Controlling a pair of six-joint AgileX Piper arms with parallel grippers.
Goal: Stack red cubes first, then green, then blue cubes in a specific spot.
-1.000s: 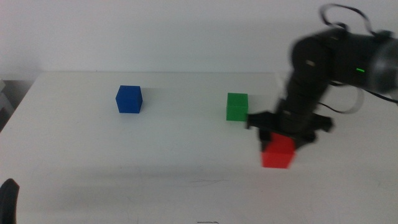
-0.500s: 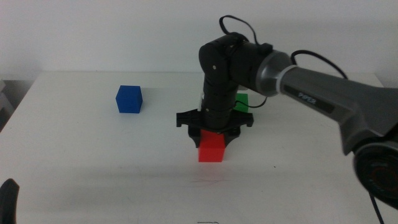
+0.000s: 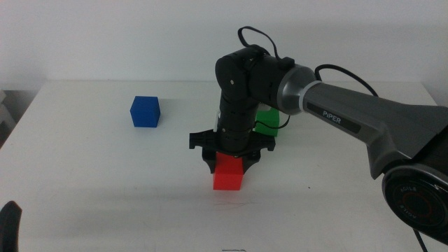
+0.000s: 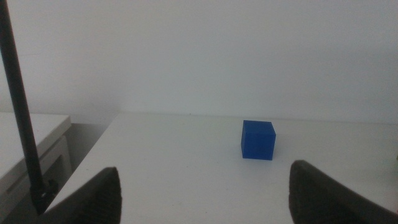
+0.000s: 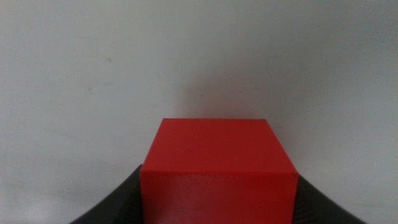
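Observation:
My right gripper is shut on the red cube and holds it at or just above the white tabletop near the middle. In the right wrist view the red cube sits between the two dark jaws. The green cube stands just behind the right arm, partly hidden by it. The blue cube stands alone at the back left; it also shows in the left wrist view. My left gripper waits at the front left corner, open and empty.
The right arm reaches in from the right across the table's back half. In the left wrist view a thin dark pole and a lower white side surface stand beyond the table's edge.
My right gripper has carried the red cube leftward, from right of the green cube to the table's middle. The green and blue cubes have not moved.

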